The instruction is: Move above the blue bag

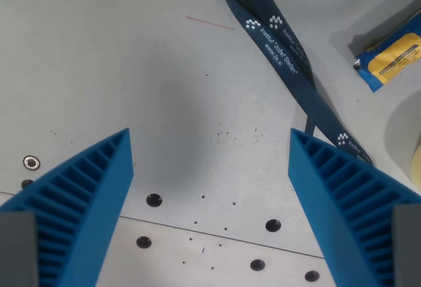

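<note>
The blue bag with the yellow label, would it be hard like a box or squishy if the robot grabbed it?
Probably squishy: the blue bag looks crinkly and shiny, so it may crumple and slip. It seems flat, so likely light. The open gripper isn't above it yet.

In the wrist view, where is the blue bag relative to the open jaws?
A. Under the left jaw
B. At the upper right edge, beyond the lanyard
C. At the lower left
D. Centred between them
B: the blue bag lies at the view's upper right, past the dark lanyard, with only bare table between the jaws.
</note>
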